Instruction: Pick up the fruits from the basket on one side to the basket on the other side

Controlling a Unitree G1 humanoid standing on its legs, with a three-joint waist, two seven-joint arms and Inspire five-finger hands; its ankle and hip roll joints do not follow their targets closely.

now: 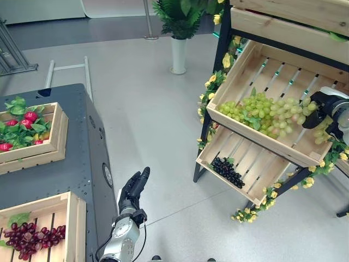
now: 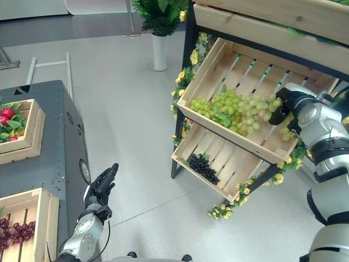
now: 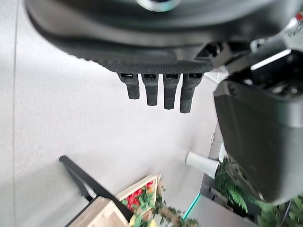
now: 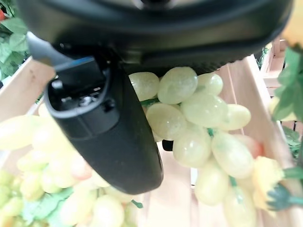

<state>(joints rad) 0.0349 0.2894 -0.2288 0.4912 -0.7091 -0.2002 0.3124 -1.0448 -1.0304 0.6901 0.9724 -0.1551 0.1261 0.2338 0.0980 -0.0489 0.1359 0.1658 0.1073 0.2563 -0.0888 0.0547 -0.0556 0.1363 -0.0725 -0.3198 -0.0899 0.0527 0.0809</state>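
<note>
Right hand (image 2: pixel 286 106) down in the upper shelf crate (image 2: pixel 218 65), curled round a bunch of green grapes (image 4: pixel 199 123) at the pile's edge, likely for letting go; left hand (image 1: pixel 133 188) loose-fingered, idle beside the grey table (image 1: pixel 71 164).

Both eye views are looking down from the head, sharing the wooden rack (image 1: pixel 272 120) and floor — the right eye sitting slightly aside. The left wrist camera is facing along its left hand (image 3: pixel 156 90) toward the floor, well away from the rack. The right wrist camera is peering very closely at the green grapes (image 4: pixel 199 123) in the rack.
</note>
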